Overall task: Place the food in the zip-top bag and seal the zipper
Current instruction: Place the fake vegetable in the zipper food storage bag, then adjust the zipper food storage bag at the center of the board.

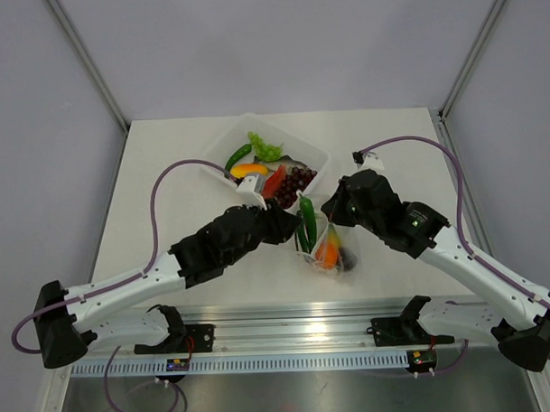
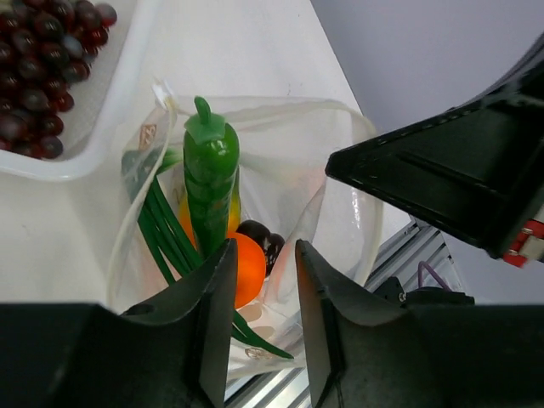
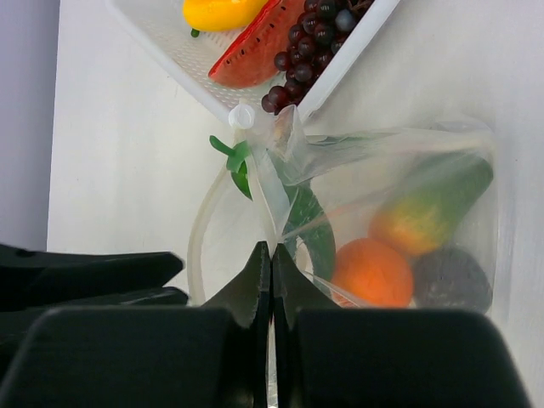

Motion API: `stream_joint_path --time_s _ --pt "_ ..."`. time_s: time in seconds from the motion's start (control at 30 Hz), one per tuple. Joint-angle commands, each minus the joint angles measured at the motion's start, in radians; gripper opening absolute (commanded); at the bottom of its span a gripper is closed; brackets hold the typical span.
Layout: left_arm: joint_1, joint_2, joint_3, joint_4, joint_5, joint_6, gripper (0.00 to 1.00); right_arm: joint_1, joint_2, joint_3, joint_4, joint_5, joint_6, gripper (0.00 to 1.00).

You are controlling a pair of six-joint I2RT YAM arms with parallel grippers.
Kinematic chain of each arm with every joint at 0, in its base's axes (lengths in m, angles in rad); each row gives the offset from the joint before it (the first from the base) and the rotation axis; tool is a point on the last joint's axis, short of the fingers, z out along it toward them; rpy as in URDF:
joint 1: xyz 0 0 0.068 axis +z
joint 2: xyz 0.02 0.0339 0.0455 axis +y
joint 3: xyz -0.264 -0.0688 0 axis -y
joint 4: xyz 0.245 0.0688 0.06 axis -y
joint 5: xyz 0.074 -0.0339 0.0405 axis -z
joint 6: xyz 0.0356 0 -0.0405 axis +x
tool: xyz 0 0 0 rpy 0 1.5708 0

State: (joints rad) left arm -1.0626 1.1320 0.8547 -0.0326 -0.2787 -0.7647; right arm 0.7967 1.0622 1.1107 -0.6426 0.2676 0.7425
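The clear zip-top bag [image 1: 335, 249] lies in front of the tray with its mouth held open. My right gripper [image 3: 272, 255] is shut on a fold of its film near the zipper [image 3: 194, 229], which bows apart. Inside the bag are a green pepper [image 2: 210, 170], an orange [image 2: 246, 268], green onion leaves [image 2: 161, 229], a yellow-orange piece [image 3: 416, 223] and a dark round fruit [image 3: 450, 276]. The pepper's stem end pokes out of the mouth. My left gripper [image 2: 263, 272] hovers at the mouth, its jaws apart, and I see nothing between them.
The white tray [image 1: 316, 152] stands just behind the bag. It holds dark grapes [image 1: 297, 178], a watermelon slice [image 1: 274, 181], a yellow piece [image 1: 248, 170] and green pieces [image 1: 262, 148]. A metal rail [image 1: 288, 332] runs along the table's near edge.
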Motion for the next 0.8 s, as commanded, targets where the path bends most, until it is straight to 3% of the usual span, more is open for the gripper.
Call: stream_joint_path --time_s 0.0,0.07,0.17,0.2,0.33,0.53,0.63,0.7,0.73,0.77 --pt "-0.002 -0.09 -0.013 -0.064 -0.072 0.068 0.32 0.01 -0.013 0.011 0.05 -0.011 0.018 0.0" --pt "0.0 -0.112 -0.019 -0.114 -0.108 0.074 0.34 0.01 -0.016 0.011 0.05 -0.016 0.021 0.0" --pt "0.012 -0.11 -0.002 -0.221 -0.184 0.068 0.69 0.01 -0.022 0.006 0.055 -0.018 0.028 0.0" --pt "0.016 -0.103 0.009 -0.252 -0.194 0.053 0.76 0.01 -0.025 0.005 0.057 -0.019 0.031 0.0" --pt "0.016 -0.034 0.03 -0.32 -0.175 0.044 0.77 0.01 -0.034 -0.002 0.057 -0.022 0.038 0.0" --pt "0.016 -0.005 -0.002 -0.31 -0.133 -0.005 0.59 0.01 -0.061 -0.011 0.046 -0.016 0.046 0.0" --pt "0.018 0.0 0.006 -0.27 -0.094 0.005 0.39 0.01 -0.07 -0.017 0.04 -0.011 0.049 0.0" --pt "0.018 0.011 0.03 -0.254 -0.068 0.033 0.08 0.012 -0.071 -0.022 0.043 -0.013 0.047 0.0" --pt "0.018 0.014 0.079 -0.26 -0.062 0.045 0.0 0.01 -0.07 -0.02 0.034 -0.011 0.043 0.0" --pt "0.016 0.015 0.104 -0.266 -0.05 0.073 0.0 0.01 -0.062 -0.005 0.024 -0.011 0.041 0.0"
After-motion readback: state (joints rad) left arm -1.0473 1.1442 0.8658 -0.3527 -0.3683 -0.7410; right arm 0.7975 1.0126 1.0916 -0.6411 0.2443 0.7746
